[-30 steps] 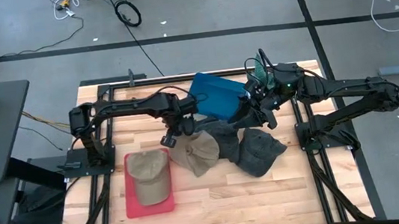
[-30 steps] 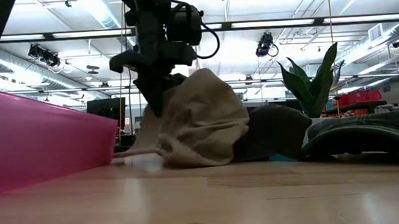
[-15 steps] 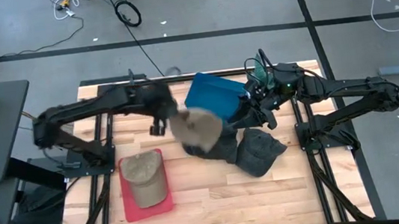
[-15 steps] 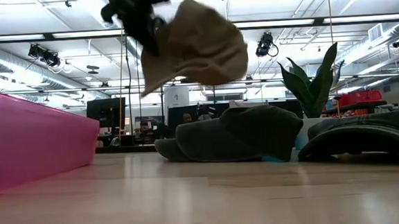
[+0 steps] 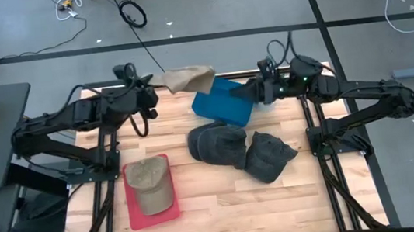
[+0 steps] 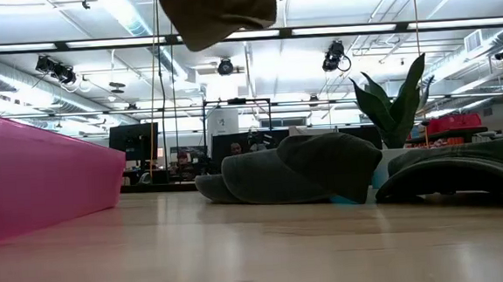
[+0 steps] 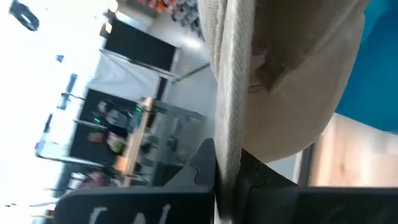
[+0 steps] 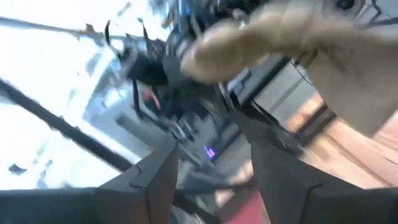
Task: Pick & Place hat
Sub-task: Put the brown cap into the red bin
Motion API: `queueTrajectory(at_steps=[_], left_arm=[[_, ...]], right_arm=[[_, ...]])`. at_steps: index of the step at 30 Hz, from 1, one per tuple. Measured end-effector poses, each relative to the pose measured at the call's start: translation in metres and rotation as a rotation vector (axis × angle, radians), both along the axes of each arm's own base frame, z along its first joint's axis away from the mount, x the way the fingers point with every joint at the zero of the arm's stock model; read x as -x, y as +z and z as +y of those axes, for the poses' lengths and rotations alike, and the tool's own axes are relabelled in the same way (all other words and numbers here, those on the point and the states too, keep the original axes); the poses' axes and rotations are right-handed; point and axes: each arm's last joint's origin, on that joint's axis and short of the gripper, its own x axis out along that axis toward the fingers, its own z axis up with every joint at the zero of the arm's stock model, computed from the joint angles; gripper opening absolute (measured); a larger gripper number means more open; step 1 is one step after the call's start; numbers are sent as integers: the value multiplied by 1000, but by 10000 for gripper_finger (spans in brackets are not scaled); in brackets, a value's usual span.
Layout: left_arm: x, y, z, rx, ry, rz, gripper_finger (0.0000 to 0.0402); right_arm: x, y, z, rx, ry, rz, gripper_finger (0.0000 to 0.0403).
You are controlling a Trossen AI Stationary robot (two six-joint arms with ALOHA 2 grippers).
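Nearest, a pink tray (image 5: 136, 210) sits on the table (image 5: 226, 215) at the front left, with a tan cap (image 5: 152, 185) lying in it. Beyond, mid-table, two dark caps (image 5: 218, 144) (image 5: 269, 156) lie touching each other, the left one partly over a blue bin (image 5: 223, 101). At the far edge the left gripper (image 5: 153, 85) pinches the hat (image 5: 187, 77) by its rim, holding it in the air above the bin's far corner, clear of everything below. Over the bin's right side moves the right gripper (image 5: 255, 95), its fingers (image 8: 158, 180) spread apart, nothing between them. A potted plant (image 6: 393, 102) stands behind the dark caps.
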Motion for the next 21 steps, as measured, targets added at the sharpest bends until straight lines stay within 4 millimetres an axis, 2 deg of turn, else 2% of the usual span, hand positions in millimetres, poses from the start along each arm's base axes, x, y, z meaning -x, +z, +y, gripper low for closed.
queueTrajectory(at_steps=[3,7,9,13,16,21], left_arm=[[-10,1,-6,-74,-31,59,11],[-31,0,-11,-197,-13,151,11],[-38,2,-12,-246,-1,187,11],[-50,2,-10,-292,11,209,11],[-51,3,-8,-302,24,217,11],[-50,5,-8,-308,50,205,11]], right_arm=[[2,8,-6,-102,-17,-85,206],[4,9,-15,-391,-38,-109,206],[3,8,-16,-472,-30,-111,206],[3,8,-16,-535,-8,-104,206],[3,7,-16,-550,-11,-98,214],[2,1,-18,-567,-79,-52,256]])
